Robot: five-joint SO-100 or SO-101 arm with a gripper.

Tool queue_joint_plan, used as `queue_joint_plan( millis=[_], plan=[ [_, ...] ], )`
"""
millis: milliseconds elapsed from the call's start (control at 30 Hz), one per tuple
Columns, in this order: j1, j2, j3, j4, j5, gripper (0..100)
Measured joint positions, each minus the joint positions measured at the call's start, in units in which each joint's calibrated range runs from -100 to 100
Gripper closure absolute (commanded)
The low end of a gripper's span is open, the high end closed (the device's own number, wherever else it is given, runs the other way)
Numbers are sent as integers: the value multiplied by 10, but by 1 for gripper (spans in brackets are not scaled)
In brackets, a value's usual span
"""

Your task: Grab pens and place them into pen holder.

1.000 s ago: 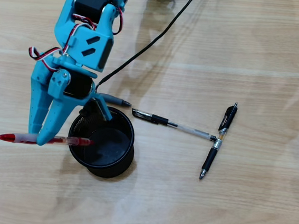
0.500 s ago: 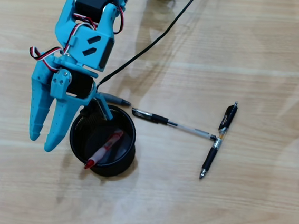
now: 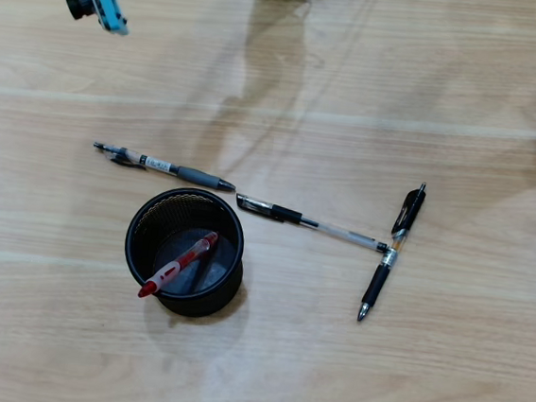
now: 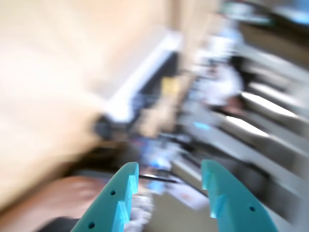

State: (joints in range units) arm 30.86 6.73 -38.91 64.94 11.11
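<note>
I count four pens: one red pen [image 3: 177, 265] inside the cup, three on the table, namely a grey-sleeved pen [image 3: 162, 166], a clear pen [image 3: 309, 223], a black pen [image 3: 391, 252]. One cup [image 3: 184, 250].

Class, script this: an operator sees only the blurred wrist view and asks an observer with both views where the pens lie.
Operator: Is any pen in the holder?
Observer: Yes, the red pen leans inside the pen holder.
Operator: How many lie on the table?
Observer: Three: the grey-sleeved pen just above the holder in the overhead view, the black-capped pen and the black pen to its right.
Operator: My gripper looks open, empty. Near them?
Observer: No; only the arm's blue tip shows, top left.
</note>
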Motion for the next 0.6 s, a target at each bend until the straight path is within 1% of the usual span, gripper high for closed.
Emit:
queue_joint_plan(
  millis=[67,133,333,500,600],
  plan=[
    [3,6,34,94,-8,78],
    [-14,26,80,143,-10,78],
    [-59,132,204,157,-5,78],
    [-76,190,212,156,-1,78],
    [-73,203,212,152,15,78]
  ],
)
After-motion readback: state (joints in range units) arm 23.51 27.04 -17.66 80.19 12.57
